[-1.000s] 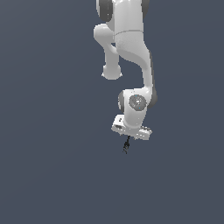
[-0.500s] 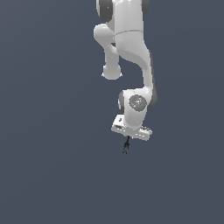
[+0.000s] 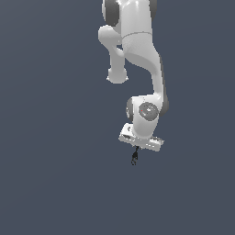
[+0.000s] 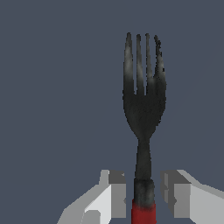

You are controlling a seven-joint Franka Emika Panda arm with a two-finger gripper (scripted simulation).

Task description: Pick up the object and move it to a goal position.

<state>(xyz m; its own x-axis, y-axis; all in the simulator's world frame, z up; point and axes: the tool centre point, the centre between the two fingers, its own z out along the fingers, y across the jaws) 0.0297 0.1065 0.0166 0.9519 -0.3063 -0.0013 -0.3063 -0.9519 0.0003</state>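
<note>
The object is a small fork with a red handle and a dark pronged end. In the wrist view the fork [image 4: 143, 109] stands straight out between my two fingers, its red handle [image 4: 143, 214] at their base. My gripper [image 4: 143, 186] is shut on the handle. In the exterior view the gripper [image 3: 136, 149] hangs under the white hand [image 3: 140, 137], and the fork [image 3: 134, 157] shows as a tiny dark stick pointing down from it. No goal marker is visible.
A plain dark grey surface [image 3: 55, 174] fills the background in both views. The white arm [image 3: 137, 50] reaches down from the top of the exterior view.
The hand and the fork in it have shifted slightly downward in the exterior view. The grip looks the same.
</note>
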